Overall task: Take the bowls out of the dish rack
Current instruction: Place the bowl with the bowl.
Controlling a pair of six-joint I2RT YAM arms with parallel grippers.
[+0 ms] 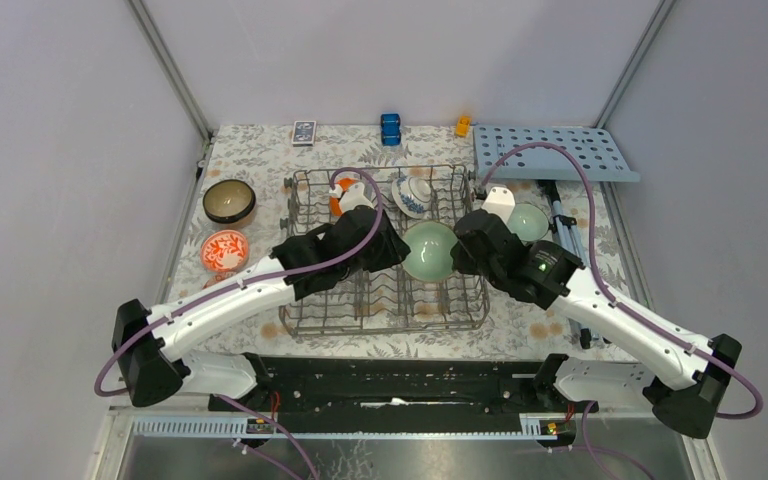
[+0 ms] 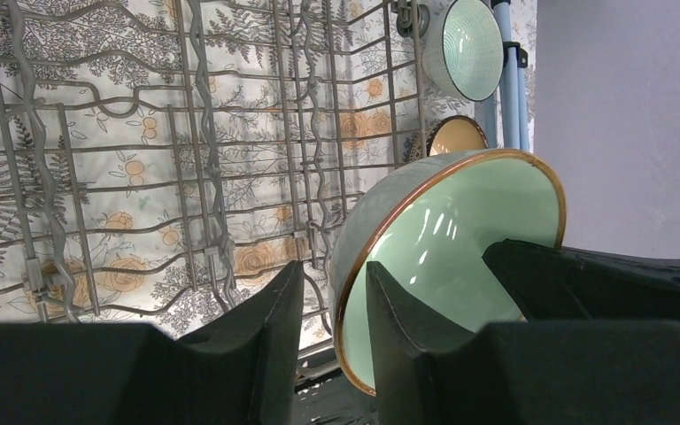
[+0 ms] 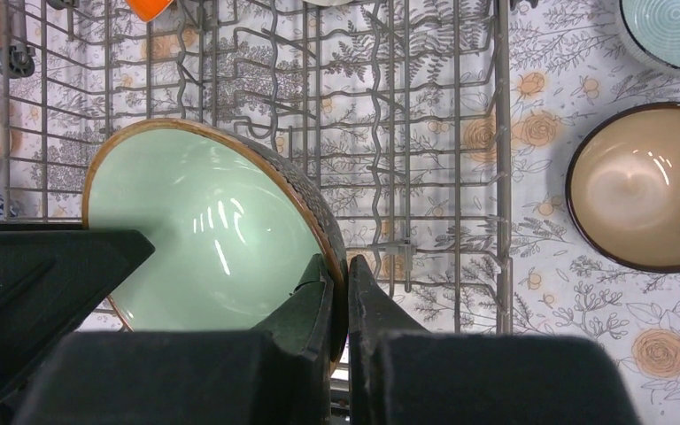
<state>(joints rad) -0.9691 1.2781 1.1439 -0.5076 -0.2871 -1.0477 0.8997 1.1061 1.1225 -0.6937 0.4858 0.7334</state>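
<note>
A pale green bowl [image 1: 430,250] with a brown rim is held in the air above the grey wire dish rack [image 1: 310,300], between my two grippers. My right gripper [image 3: 338,261] is shut on the green bowl's [image 3: 204,230] rim, one finger inside and one outside. My left gripper [image 2: 335,270] is open and straddles the opposite rim of the green bowl [image 2: 460,221]; a gap shows between its outer finger and the bowl's wall. An orange bowl [image 1: 340,203] and a blue-and-white patterned bowl [image 1: 412,195] stand at the rack's far side.
A dark brown bowl [image 1: 229,200] and a red-and-white bowl [image 1: 225,250] sit on the cloth left of the rack. A pale ribbed bowl [image 1: 528,222] and a tan-lined bowl [image 3: 642,186] sit to its right. A light-blue holed board [image 1: 560,150] lies at the back right.
</note>
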